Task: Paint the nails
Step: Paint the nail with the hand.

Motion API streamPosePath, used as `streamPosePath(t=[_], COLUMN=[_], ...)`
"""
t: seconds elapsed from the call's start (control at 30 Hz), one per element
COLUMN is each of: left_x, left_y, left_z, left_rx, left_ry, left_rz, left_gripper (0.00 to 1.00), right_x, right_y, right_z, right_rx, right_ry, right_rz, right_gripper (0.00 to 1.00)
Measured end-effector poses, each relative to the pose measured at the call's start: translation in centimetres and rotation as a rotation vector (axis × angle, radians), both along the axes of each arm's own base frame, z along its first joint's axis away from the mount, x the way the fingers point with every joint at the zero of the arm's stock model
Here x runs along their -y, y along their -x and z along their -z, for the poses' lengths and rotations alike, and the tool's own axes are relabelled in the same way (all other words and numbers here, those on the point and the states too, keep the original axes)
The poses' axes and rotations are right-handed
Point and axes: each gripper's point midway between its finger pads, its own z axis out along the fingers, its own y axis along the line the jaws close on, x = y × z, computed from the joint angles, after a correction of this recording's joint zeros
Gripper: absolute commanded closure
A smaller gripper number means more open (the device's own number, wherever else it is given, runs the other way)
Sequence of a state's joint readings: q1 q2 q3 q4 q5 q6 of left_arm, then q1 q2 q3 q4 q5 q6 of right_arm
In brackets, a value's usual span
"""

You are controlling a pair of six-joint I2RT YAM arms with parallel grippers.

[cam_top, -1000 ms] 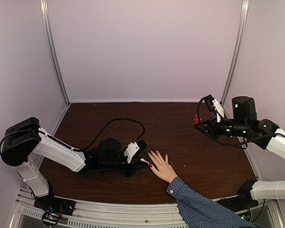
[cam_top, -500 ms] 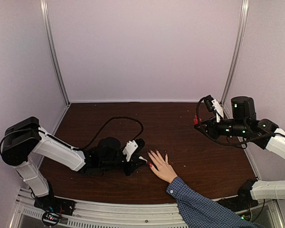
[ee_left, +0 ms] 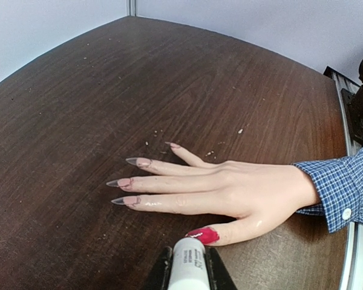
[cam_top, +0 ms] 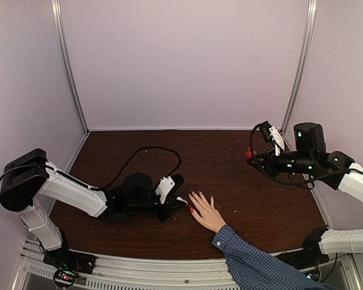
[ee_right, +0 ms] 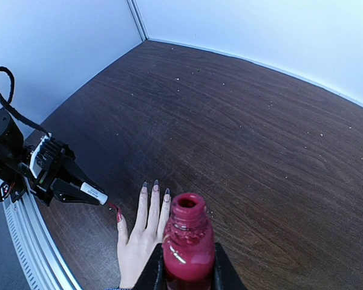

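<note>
Left pincer [ee_left: 187, 269], clamping the brush cap [ee_left: 186, 257], has eased back; red thumbnail [ee_left: 202, 234] just ahead looks finished. Right pincer [ee_right: 187, 269] clasps the bottle [ee_right: 187, 238].

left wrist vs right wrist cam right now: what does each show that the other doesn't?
Left wrist only: nail detail. The thumb nail is glossy red, with polish smeared onto the skin, and the other four nails are bare and pointed.

Right wrist only: the open red polish bottle clamped in the right gripper, and the left arm's black cable.

Both: the hand flat on the dark wooden table, and the white brush cap clamped in the left gripper at the thumb.
</note>
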State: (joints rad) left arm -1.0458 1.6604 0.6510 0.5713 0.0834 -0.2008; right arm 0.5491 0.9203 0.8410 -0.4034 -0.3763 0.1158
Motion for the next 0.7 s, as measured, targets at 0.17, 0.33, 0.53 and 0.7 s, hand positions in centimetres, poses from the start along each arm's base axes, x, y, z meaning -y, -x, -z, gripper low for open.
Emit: streamPosePath(t=[0.17, 0.33, 0.53, 0.7], left_x=[-0.3, -0.5, -0.4, -0.1], left_y=[-0.3, -0.7, -0.2, 0.4], left_z=[-0.3, -1.1, -2.7, -2.6], left_rx=[0.003, 0.016, 0.030, 0.020], left_ry=[0.001, 0.013, 0.058, 0.062], left_rz=[-0.012, -0.026, -0.002, 0.037], left_gripper=[1.00, 1.00, 1.00, 1.00], right_x=[0.0, 0.0, 0.0, 0.0], right_y=[0.0, 0.0, 0.0, 0.0], right_z=[0.0, 0.0, 0.0, 0.0], right_rx=[0.000, 0.000, 0.000, 0.000], right_ry=[0.000, 0.000, 0.000, 0.000], right_rz=[0.000, 0.000, 0.000, 0.000], right_gripper=[1.00, 1.00, 1.00, 1.00])
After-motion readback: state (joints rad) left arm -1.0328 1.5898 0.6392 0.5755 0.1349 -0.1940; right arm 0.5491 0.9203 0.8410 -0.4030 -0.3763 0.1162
